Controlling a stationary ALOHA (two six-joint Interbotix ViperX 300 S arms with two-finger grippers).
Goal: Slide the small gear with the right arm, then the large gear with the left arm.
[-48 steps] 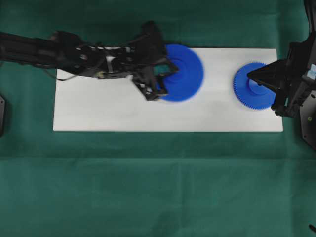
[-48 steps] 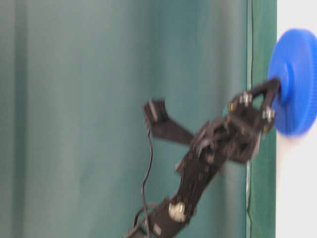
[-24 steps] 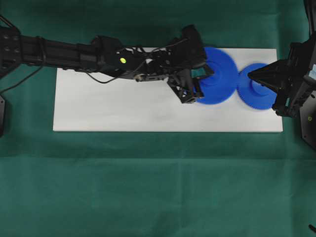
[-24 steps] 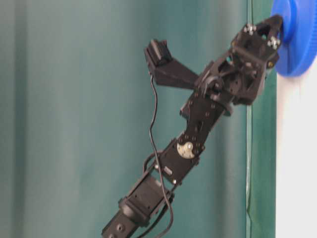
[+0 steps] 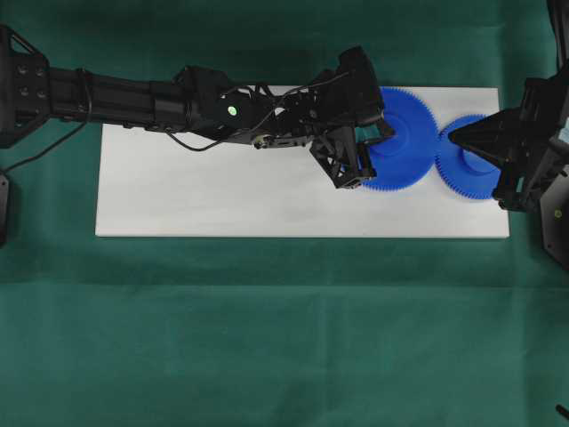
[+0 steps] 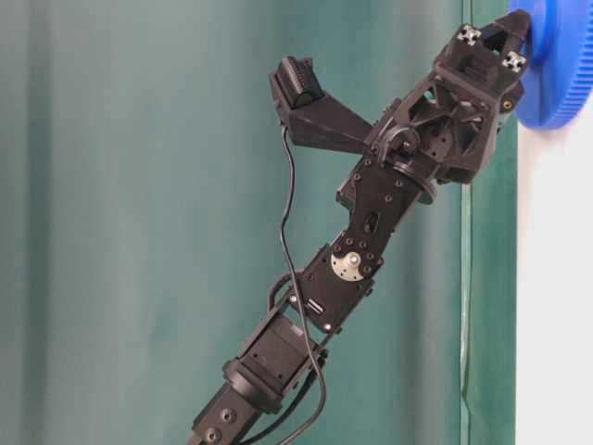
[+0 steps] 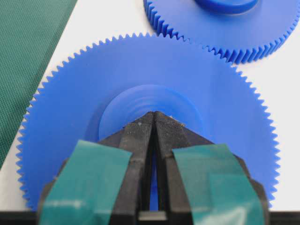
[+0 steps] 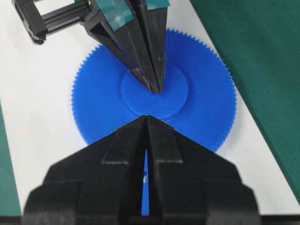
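Note:
The large gear (image 5: 411, 142) lies flat on the white board (image 5: 222, 196), right of its middle. My left gripper (image 5: 382, 133) is shut, its teal-taped tip pressed down on the gear's raised hub (image 7: 140, 101). In the left wrist view the tip (image 7: 153, 112) rests at the hub's centre. The small gear (image 5: 476, 173) lies just to the right, its teeth meeting those of the large gear. My right gripper (image 5: 453, 138) is shut too, with its point over the small gear's hub. The right wrist view looks past that gripper (image 8: 146, 117) to the large gear (image 8: 201, 103).
The board sits on green cloth (image 5: 284, 338), and its left half is bare white. The left arm (image 5: 133, 93) stretches along the board's far edge. The board's right end (image 5: 505, 160) is close behind the small gear.
The left gripper has slid the large gear to the right across the board until it meets the small gear. The small gear has shifted slightly right; the right gripper has barely moved.

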